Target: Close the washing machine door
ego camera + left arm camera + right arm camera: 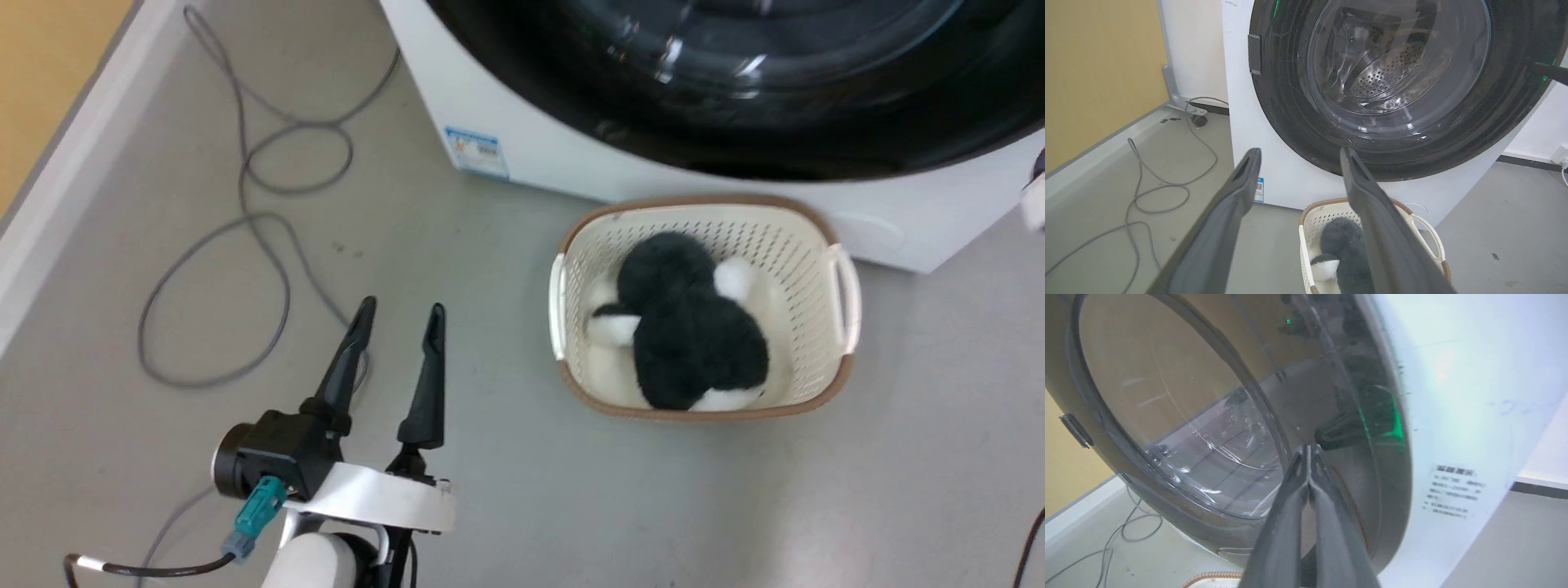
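Note:
The washing machine door [1396, 81], a big round black ring with a bulging glass bowl, lies flat against the front of the white washing machine [1241, 122]. I cannot tell whether it is latched. The perforated steel drum shows through the glass. My right gripper [1309, 447] is shut, its joined tips touching the door's [1188, 416] dark ring near the right rim. One of its fingers [1549, 72] also pokes in at the door's right side. My left gripper [400, 314] hangs open over the floor, left of the basket, holding nothing. The door's lower rim [735, 122] crosses the head view's top.
A cream perforated basket [816, 237] with a black and white plush toy [694, 327] stands on the floor right before the machine. A grey cable [245, 188] loops over the floor on the left. A small blue sticker [478, 153] marks the machine's lower left corner.

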You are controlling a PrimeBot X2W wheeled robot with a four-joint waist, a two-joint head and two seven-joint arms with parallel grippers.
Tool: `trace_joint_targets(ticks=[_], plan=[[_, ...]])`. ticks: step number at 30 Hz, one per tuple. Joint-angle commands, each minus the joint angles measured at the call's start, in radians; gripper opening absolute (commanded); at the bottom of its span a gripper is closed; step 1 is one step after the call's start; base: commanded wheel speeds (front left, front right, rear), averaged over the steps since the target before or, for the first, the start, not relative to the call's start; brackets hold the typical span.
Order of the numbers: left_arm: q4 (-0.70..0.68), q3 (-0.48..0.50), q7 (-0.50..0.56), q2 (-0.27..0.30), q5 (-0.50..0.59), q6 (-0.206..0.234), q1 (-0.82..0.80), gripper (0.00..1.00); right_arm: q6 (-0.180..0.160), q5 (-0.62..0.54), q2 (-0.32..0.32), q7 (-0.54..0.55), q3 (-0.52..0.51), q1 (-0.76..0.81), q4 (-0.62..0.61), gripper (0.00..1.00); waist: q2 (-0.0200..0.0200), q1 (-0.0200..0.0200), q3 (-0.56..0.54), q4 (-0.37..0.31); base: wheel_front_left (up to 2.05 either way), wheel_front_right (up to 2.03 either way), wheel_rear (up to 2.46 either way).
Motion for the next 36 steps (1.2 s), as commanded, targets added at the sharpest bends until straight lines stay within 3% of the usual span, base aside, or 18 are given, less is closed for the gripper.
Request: trace_joint_targets(ticks=[1, 13, 24, 36], plan=[[0.006, 0.009, -0.004, 0.000, 0.007, 0.002, 0.013, 1.00, -0.001, 0.005, 0.013, -0.016, 0.011, 0.040, -0.004, 0.00, 0.0000, 0.0000, -0.045, -0.027, 0.00, 0.00, 0.00], [0.046, 0.085, -0.004, 0.000, 0.040, -0.010, 0.086, 1.00, -0.001, 0.018, 0.097, -0.122, 0.038, 0.326, -0.149, 0.00, 0.0000, 0.0000, -0.210, -0.124, 0.00, 0.00, 0.00], [0.081, 0.144, -0.004, 0.001, 0.077, -0.043, 0.159, 1.00, -0.001, -0.162, 0.237, -0.142, -0.048, 0.614, -0.355, 0.00, 0.0000, 0.0000, -0.309, -0.201, 0.00, 0.00, 0.00], [0.109, 0.140, -0.004, 0.000, 0.085, -0.056, 0.200, 1.00, -0.001, -0.270, 0.377, -0.125, -0.138, 0.815, -0.472, 0.00, 0.0000, 0.0000, -0.341, -0.206, 0.00, 0.00, 0.00]])
